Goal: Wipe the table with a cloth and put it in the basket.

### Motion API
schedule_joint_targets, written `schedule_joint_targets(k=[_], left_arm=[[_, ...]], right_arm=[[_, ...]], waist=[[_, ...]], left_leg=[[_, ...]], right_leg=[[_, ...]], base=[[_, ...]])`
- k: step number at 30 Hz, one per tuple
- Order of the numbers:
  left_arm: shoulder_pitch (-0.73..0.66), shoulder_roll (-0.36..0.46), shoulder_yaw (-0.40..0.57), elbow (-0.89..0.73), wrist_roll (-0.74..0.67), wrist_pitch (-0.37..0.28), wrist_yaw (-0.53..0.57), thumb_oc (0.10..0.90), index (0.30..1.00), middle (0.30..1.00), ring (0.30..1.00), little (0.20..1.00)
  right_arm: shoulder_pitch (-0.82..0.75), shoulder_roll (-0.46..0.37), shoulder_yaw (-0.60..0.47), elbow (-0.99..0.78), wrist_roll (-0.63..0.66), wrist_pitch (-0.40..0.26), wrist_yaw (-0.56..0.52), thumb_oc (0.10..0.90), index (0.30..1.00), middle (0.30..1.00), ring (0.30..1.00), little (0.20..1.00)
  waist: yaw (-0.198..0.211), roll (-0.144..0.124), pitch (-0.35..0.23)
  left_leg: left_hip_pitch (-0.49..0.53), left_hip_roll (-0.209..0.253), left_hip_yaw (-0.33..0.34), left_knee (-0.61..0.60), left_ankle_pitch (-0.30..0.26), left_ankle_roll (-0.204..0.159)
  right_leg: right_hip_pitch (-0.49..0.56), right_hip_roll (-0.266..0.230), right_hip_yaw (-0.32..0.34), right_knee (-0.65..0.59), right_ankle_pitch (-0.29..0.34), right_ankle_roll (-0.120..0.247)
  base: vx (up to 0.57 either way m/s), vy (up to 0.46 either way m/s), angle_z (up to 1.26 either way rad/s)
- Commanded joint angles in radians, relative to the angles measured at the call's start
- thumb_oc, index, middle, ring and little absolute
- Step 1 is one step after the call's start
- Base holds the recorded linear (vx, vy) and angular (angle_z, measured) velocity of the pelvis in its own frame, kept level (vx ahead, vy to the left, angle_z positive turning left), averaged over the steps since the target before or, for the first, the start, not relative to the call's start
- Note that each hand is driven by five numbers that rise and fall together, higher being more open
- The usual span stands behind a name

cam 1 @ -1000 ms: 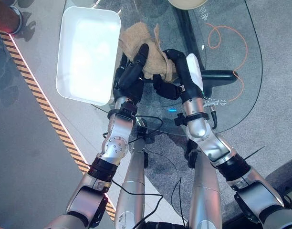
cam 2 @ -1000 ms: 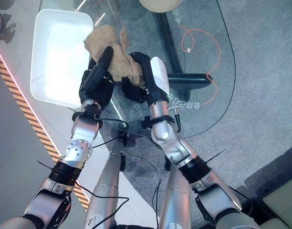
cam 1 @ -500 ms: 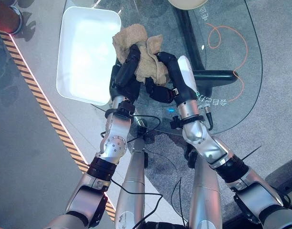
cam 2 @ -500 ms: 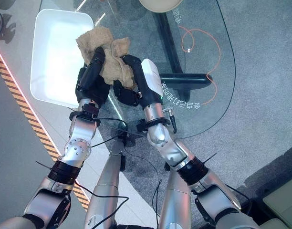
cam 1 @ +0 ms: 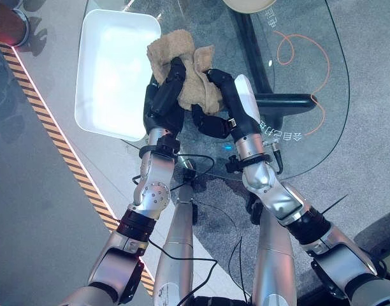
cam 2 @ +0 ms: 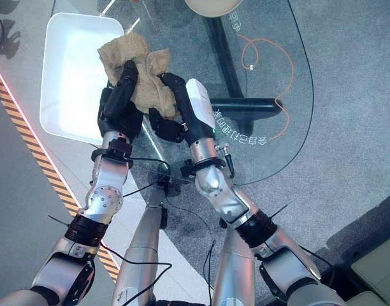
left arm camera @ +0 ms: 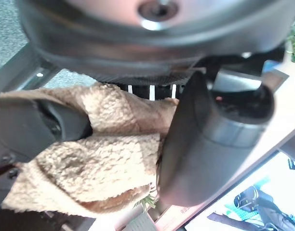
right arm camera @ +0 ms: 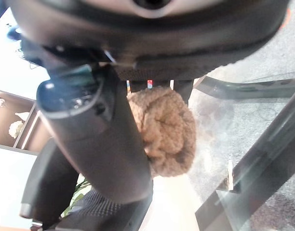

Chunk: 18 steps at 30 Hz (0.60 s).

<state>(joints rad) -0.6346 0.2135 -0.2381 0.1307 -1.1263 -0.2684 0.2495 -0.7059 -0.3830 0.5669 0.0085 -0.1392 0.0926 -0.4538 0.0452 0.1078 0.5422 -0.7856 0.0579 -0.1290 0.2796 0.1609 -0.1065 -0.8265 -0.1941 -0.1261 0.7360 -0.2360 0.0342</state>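
1. The clear glass table top with rounded corners (cam 1: 310, 95) stood on a dark frame over grey carpet. An orange cable (cam 1: 296, 48) lay coiled on the glass, and a round cream-coloured object (cam 1: 249, 5) sat at the far edge.

2. The white rectangular plastic basket, shallow like a tray (cam 1: 112, 70), rested on the table's left end with part of it overhanging the edge. Nothing lay inside it.

3. The robot's right hand (cam 1: 222, 95) reached in from the right with a white cover on its back. Its fingers were curled onto the right side of the cloth, and the right wrist view confirmed a wad of fabric pinched against the thumb.

4. The robot's left hand (cam 1: 166, 95) stood just beside the basket's right wall. Its fingers were curled around the left side of the cloth, as the left wrist view showed.

5. The crumpled tan fleecy cloth (cam 1: 182, 67) was bunched between both hands, its upper corner at the basket's right rim.

6. Judgement on progress: wiping appeared finished, since the cloth was gathered up rather than spread flat. Remaining work was to carry the cloth fully over the rim and release it into the basket.
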Motion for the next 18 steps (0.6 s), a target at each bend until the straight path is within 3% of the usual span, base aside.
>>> schedule_joint_targets(k=[1, 18], left_arm=[[-0.133, 0.004, 0.015, -0.107, 0.077, -0.108, -0.036, 0.100, 0.300, 0.300, 0.300, 0.200], [-0.144, -0.006, 0.068, -0.101, 0.235, -0.275, 0.177, 0.100, 0.300, 0.300, 0.300, 0.200]], right_arm=[[-0.190, 0.084, -0.057, -0.171, -0.029, -0.106, -0.018, 0.800, 0.900, 0.900, 0.900, 0.900], [-0.196, 0.095, -0.059, -0.164, -0.032, -0.107, -0.021, 0.800, 0.900, 0.900, 0.900, 0.900]], waist=[[-0.002, -0.047, -0.022], [0.006, -0.051, -0.022]], left_leg=[[0.059, -0.098, 0.129, 0.066, -0.138, 0.111], [0.056, -0.099, 0.121, 0.062, -0.134, 0.105]], right_leg=[[0.066, 0.067, -0.001, -0.281, 0.193, 0.017], [0.067, 0.068, -0.004, -0.281, 0.185, 0.013]], base=[[0.00, 0.000, 0.00], [0.00, 0.000, 0.00]])
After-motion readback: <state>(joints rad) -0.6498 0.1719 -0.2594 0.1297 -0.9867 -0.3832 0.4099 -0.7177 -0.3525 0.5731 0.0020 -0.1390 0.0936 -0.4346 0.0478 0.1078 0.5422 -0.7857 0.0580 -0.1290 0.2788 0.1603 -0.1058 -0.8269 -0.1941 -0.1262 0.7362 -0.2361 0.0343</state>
